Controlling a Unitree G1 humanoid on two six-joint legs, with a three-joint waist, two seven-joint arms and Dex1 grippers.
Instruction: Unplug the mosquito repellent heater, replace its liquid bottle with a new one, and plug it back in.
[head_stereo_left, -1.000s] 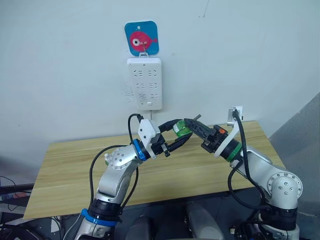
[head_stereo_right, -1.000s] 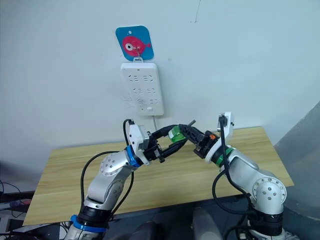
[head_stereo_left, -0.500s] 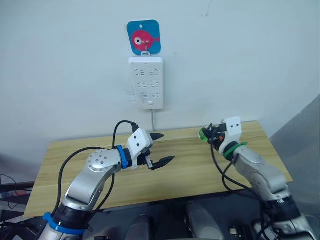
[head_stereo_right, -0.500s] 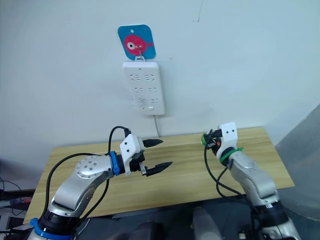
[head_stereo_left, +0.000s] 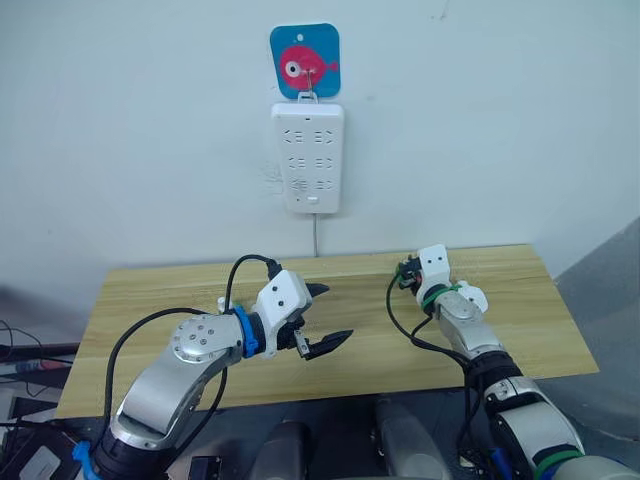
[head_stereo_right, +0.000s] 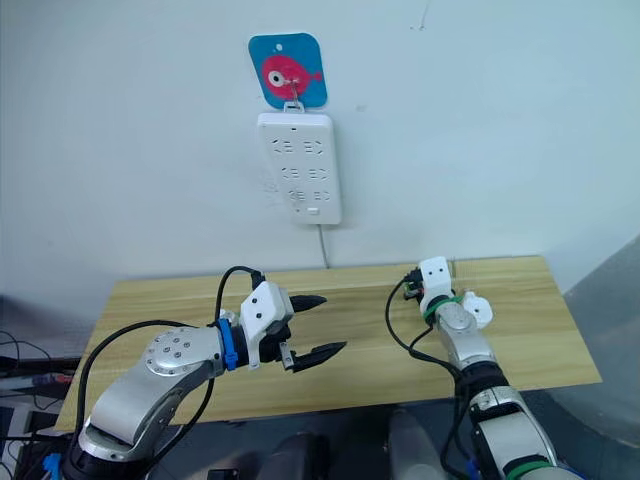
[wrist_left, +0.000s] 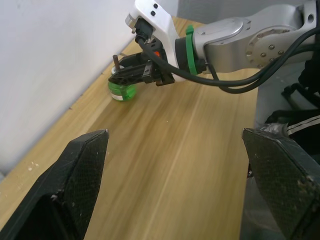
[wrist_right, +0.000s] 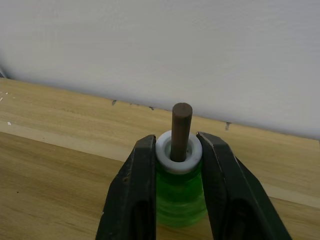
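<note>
While my right end effector clamps the green liquid bottle upright near the worktop's back edge, my left end effector hangs released.

The table is showing pale, matt wood grain. On it, the bottle is gleaming as translucent green plastic, with a smooth white collar and a dull brown, fibrous-looking wick.
</note>
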